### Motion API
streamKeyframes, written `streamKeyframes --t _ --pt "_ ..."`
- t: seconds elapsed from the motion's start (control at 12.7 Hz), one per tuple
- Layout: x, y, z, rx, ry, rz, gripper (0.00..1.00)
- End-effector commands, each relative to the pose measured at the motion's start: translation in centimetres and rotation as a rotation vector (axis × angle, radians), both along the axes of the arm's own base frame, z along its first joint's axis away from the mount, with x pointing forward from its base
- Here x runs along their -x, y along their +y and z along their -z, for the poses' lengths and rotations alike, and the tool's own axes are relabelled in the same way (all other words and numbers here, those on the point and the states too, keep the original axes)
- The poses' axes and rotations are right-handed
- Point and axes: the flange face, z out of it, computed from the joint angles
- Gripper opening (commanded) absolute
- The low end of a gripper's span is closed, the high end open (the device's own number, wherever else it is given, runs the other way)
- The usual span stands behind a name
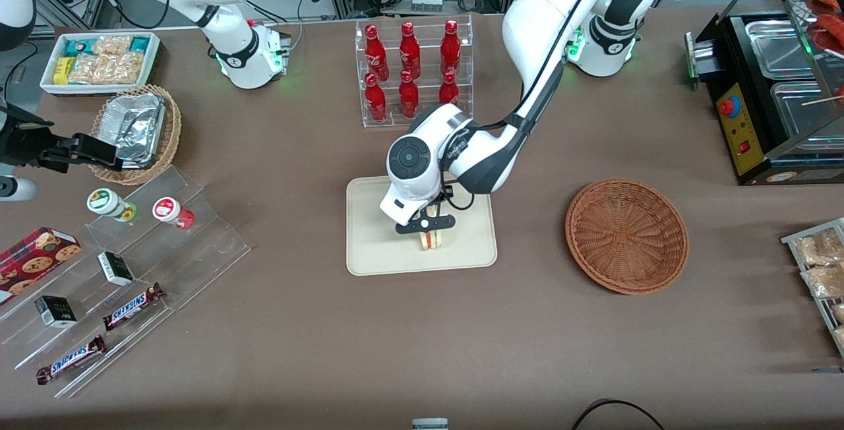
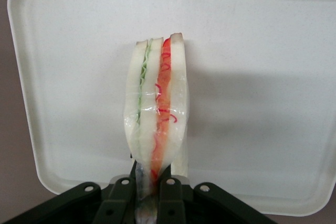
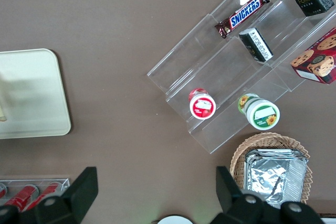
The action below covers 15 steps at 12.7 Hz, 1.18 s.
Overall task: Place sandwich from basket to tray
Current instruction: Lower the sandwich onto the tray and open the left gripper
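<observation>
The sandwich point(image 1: 432, 240), a clear-wrapped wedge of white bread with green and red filling, stands on edge over the cream tray point(image 1: 376, 248), near its middle. My left gripper point(image 1: 427, 223) is directly above it, shut on the sandwich's narrow end. The left wrist view shows the sandwich point(image 2: 157, 108) pinched between the black fingers point(image 2: 172, 195) of the gripper point(image 2: 149, 184), with the tray point(image 2: 262, 51) close beneath; I cannot tell whether it touches. The reddish-brown basket point(image 1: 626, 235) sits toward the working arm's end of the table with nothing in it.
A clear rack of red bottles point(image 1: 412, 70) stands just farther from the front camera than the tray. Toward the parked arm's end are a tan basket with a foil container point(image 1: 135, 130), a stepped clear shelf with snacks point(image 1: 132, 265) and a white bin point(image 1: 99, 61).
</observation>
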Motion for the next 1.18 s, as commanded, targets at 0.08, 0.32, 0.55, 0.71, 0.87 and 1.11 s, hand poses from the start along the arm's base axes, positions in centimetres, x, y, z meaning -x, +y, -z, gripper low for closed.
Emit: streamKeyframes --t 0.08,0.32,0.55,0.71,0.87,1.11 --pt "0.1 -0.7 0.3 -0.006 0.0 -0.029 0.01" --pt "0.0 -0.9 1.1 -0.001 -0.008 -0.03 0.44" --pt "0.5 -1.4 1.3 0.002 -0.018 -0.005 1.0" --pt "0.3 -1.5 -0.2 0.012 -0.034 0.001 1.0" --pt "0.0 -1.4 -3.1 0.039 -0.053 0.021 1.0" --pt "-0.5 -0.5 -7.9 0.079 -0.081 0.145 1.0"
